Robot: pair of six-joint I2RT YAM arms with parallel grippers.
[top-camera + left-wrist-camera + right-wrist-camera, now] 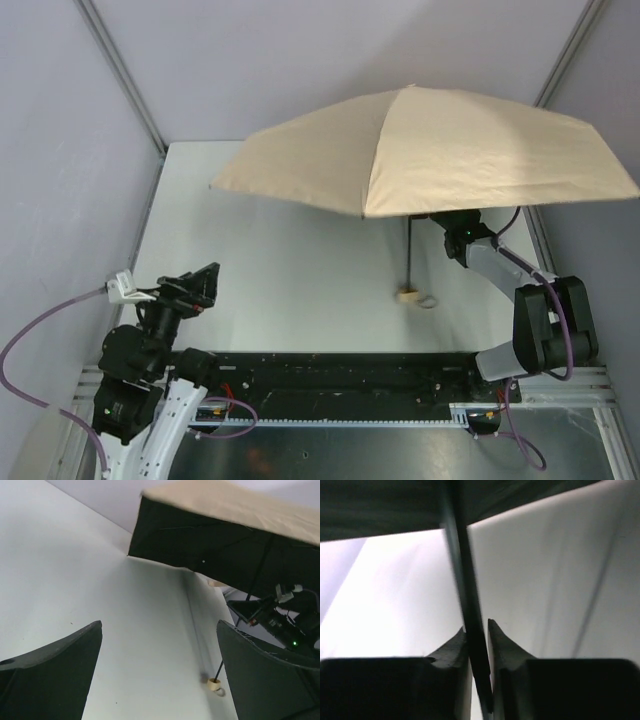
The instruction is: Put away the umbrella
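Umbrella (430,150) open, tan canopy over the surface (290,250) toward 1 o'clock, pale handle (408,294) resting on the surface at 3 o'clock. Right fingers (507,650) closed on its thin black shaft (470,605) under the canopy. Left fingers (60,660) spread wide, holding nothing, at 8 o'clock.

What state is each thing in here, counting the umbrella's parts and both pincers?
Beige fabric folding umbrella: open, fully spread.
Thin black shaft: extended, roughly upright.
Small pale wooden handle: resting on the white table.
Tan strap: lying loose on the table beside the handle.
Right pincer: closed around the shaft.
Left pincer: wide open, empty, away from the umbrella.
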